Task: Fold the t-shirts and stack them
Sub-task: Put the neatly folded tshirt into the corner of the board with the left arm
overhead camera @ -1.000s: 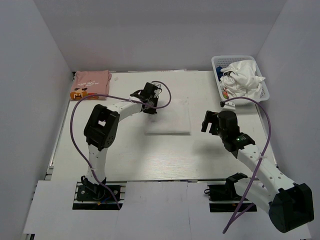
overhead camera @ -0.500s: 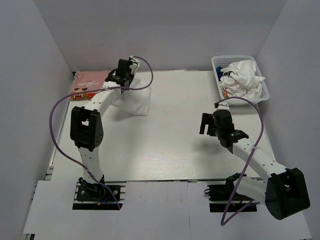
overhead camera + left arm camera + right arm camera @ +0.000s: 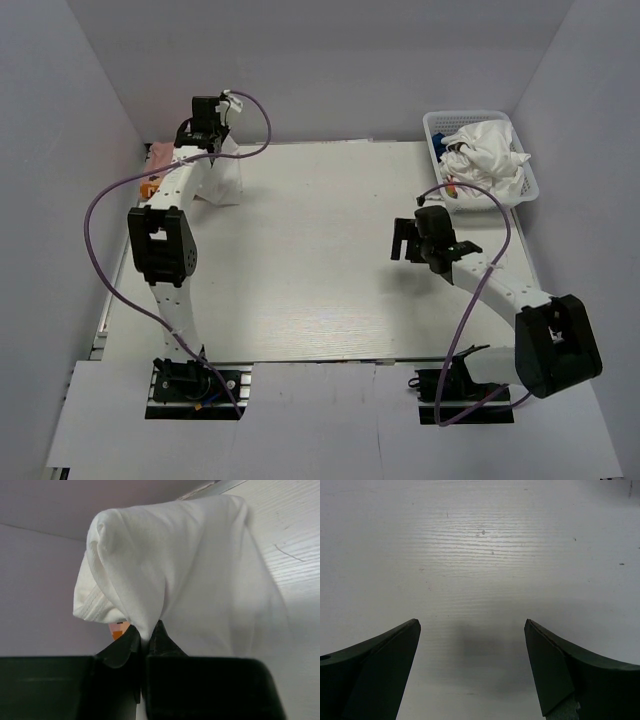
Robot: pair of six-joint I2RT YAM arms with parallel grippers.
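Up at the far-left edge, left hand pinches white tee; right hand gapes.

Left arm reaches far back-left; left gripper pinched tight on the white t-shirt. Right gripper hovers, fingers spread wide

You'll see the white wood-grain table carrying a pink t-shirt in its far-left corner and a white mesh basket at far right. The white t-shirt drapes down beside the pink one.
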